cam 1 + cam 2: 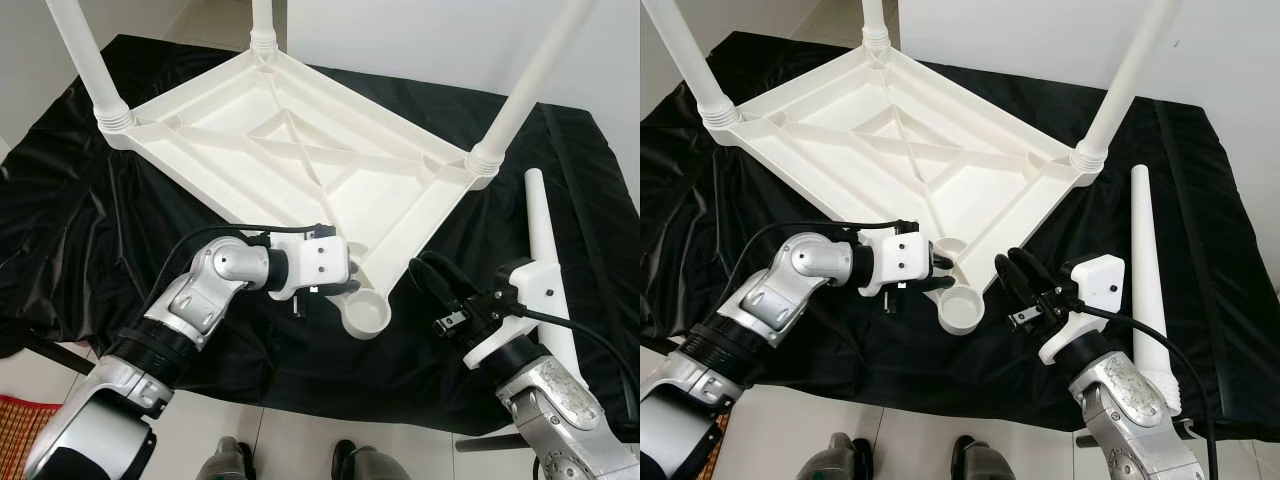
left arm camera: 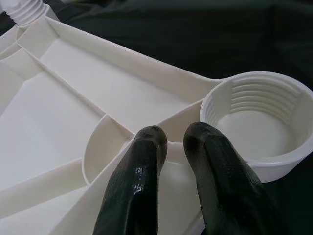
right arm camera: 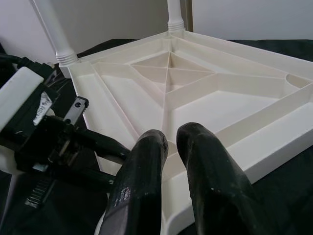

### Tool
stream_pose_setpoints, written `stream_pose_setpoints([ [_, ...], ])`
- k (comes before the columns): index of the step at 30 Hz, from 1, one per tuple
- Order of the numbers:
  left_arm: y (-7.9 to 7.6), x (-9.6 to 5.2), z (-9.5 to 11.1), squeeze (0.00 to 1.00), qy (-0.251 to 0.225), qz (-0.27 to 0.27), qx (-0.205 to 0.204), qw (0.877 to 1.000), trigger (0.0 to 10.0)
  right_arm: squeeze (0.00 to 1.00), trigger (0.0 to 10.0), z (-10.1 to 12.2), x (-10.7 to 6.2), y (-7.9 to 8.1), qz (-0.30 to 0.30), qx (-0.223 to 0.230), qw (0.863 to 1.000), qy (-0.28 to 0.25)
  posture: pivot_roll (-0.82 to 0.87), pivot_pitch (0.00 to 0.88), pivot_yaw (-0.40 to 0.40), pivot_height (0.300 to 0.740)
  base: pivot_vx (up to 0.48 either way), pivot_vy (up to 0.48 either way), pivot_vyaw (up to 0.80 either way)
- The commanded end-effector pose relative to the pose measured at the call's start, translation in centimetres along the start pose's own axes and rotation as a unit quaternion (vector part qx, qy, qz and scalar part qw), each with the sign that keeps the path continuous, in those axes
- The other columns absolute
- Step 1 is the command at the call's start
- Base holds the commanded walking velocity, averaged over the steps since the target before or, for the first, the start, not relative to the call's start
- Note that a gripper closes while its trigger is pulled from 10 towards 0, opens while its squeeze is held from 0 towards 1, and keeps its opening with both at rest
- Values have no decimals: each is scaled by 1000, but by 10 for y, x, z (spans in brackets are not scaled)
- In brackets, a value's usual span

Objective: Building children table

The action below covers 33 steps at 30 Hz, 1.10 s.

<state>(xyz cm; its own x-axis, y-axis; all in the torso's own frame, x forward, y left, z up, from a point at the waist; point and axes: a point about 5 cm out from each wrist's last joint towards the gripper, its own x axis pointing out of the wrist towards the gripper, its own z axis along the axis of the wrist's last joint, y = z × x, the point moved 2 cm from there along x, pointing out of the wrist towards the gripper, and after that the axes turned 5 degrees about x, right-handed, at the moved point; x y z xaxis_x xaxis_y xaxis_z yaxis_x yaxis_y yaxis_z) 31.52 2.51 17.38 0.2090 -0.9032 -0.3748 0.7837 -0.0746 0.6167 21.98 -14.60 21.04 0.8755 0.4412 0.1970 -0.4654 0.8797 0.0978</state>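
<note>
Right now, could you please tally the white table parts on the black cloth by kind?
Upturned tabletop: 1
Legs screwed into its corners: 3
Loose leg lying on the cloth: 1
Total: 5 parts. One corner socket is empty, by the left gripper.

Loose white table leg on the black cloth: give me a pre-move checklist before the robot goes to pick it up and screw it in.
1. Empty threaded corner socket of the upturned white plastic table top is free of obstruction: ok, nothing in it.
2. Other three white legs are seated in their corners: ok, all stand upright.
3. Loose white plastic table leg is within reach of the right arm: ok, it lies on the black cloth just beside that arm.
4. Right gripper is free: ok, shut and holding nothing.
5. Left gripper steadies the table top: cannot tell; it sits at the rim by the socket, shut.
</note>
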Motion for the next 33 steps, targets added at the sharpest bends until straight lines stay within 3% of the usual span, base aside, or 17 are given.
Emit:
stream_pose_setpoints([
  [1,-12,10,-15,0,35,17,-21,999,10000,0,10000,2,-2,0,-3,-1,1000,-1,-61,209,-19,740,0,0,0],
  [6,-11,26,-1,0,5,25,-25,999,10000,0,10000,2,2,-1,-9,6,1000,-8,-61,209,-19,740,0,0,0],
  [14,-9,36,13,0,-21,27,-16,999,10000,0,10000,2,9,-1,-13,9,1000,-17,-61,209,-19,740,0,0,0],
  [19,-8,37,27,0,-44,21,-12,999,10000,0,10000,3,18,-11,-43,-2,999,-32,-44,205,-30,740,0,0,0],
  [25,6,21,42,0,-75,32,-22,996,10000,0,10000,-3,31,-30,-115,-31,992,-31,-29,201,-34,740,0,0,0],
  [26,15,10,48,0,-94,46,-33,994,10000,0,10000,-7,35,-43,-159,-52,986,-26,-23,197,-38,740,0,0,0],
  [27,15,10,48,0,-94,46,-33,994,10000,0,10000,-7,35,-43,-159,-52,986,-26,-23,197,-38,740,0,0,0],
  [30,34,-2,51,0,-114,97,-64,987,10000,0,10000,-16,39,-66,-222,-67,973,-15,-5,191,-48,740,0,0,0],
  [33,47,-10,50,0,-126,138,-86,979,10000,0,10000,-14,43,-74,-242,-87,966,-20,-4,189,-53,740,0,0,0],
])
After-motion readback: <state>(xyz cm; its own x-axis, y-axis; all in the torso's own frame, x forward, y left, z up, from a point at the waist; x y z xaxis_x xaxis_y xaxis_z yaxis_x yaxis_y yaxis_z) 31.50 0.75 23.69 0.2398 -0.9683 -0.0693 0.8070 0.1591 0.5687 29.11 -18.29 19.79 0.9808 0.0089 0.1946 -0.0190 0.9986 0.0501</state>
